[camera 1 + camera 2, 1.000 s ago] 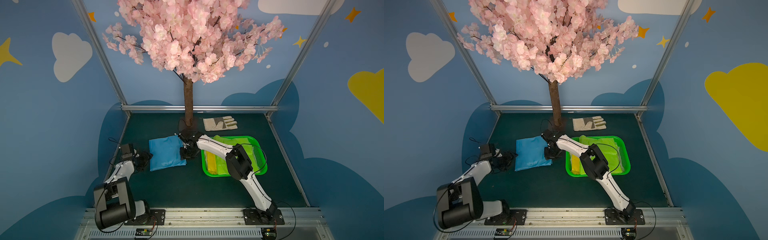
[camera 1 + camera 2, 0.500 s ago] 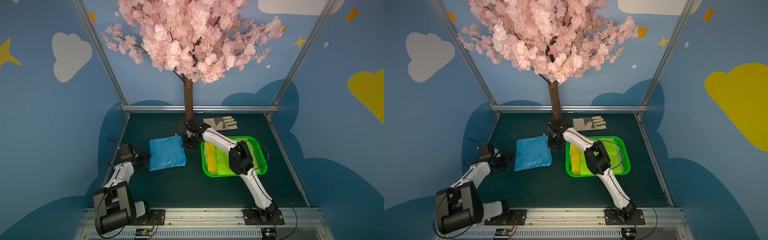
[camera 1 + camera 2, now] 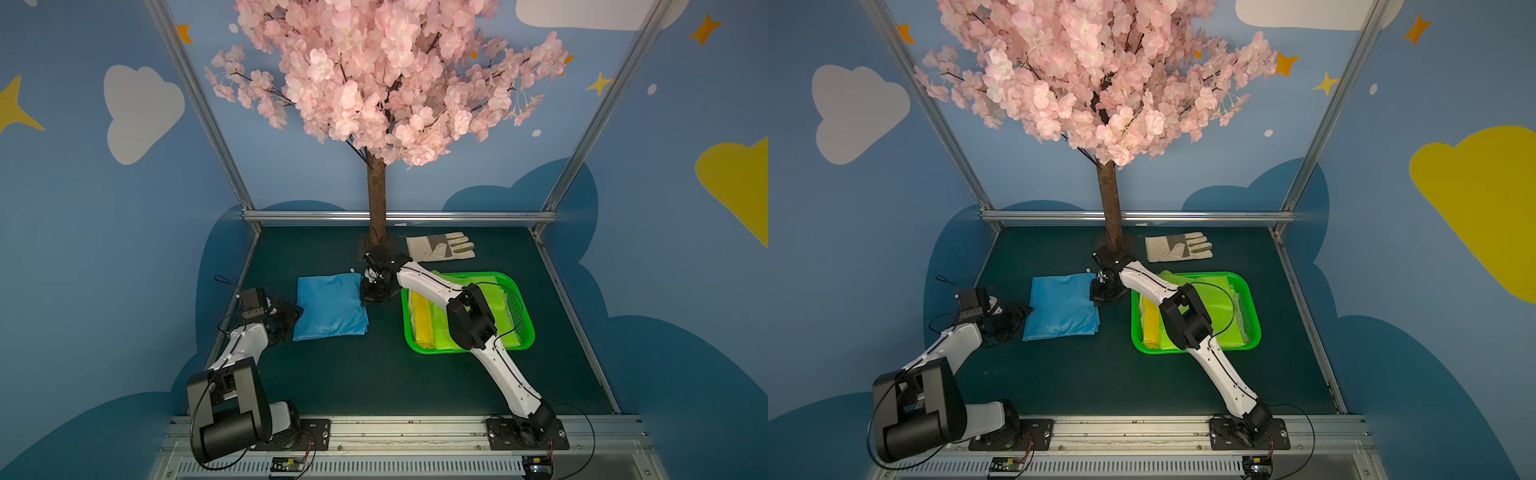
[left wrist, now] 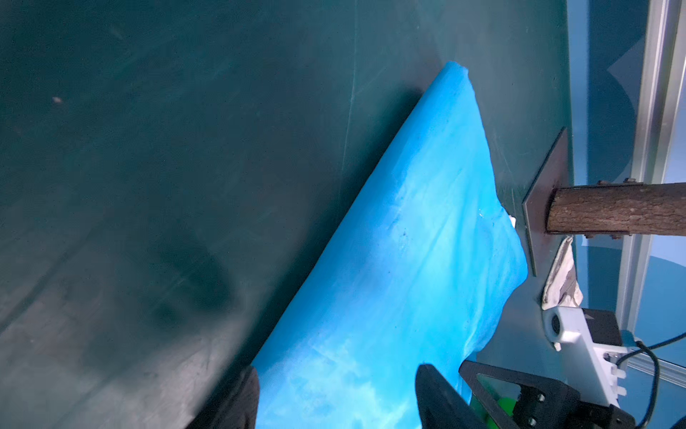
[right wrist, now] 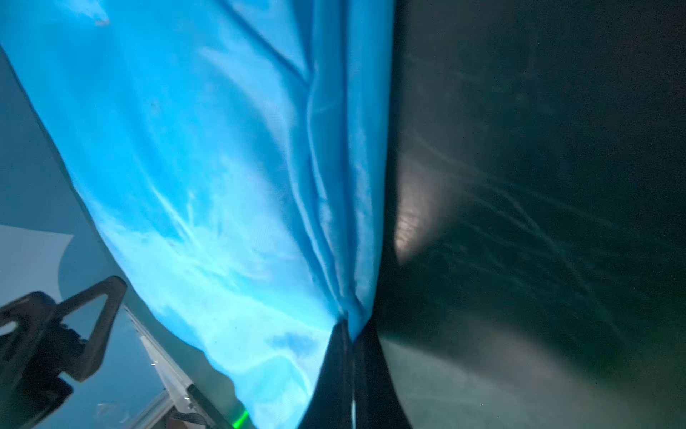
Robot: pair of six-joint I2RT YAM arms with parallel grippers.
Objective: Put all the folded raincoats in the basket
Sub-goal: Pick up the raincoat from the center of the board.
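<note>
Blue, thin and glossy, the folded raincoat (image 3: 330, 307) lies flat on the dark green counter (image 3: 374, 374), between the two arms and wholly outside the bright green perforated plastic basket (image 3: 486, 274). The basket stands on the right arm's side of it, a strip of bare counter between them, and already carries yellow and lime-green folded pieces (image 3: 422, 320). The right hand (image 5: 352, 345) is clamped on a pinch of the raincoat's edge that faces the basket, near its far corner; in the right wrist view creases run to the closed fingers. The left hand (image 3: 293, 312) stands with its fingers (image 4: 441, 401) apart at the opposite edge, about midway along it, cloth showing between them unclamped. So the right arm is the nearer to the basket, and the raincoat's bulk trails from its hand away from the basket. The coming move, as I judge it, is a lift and carry sideways over the basket wall that faces the raincoat.
</note>
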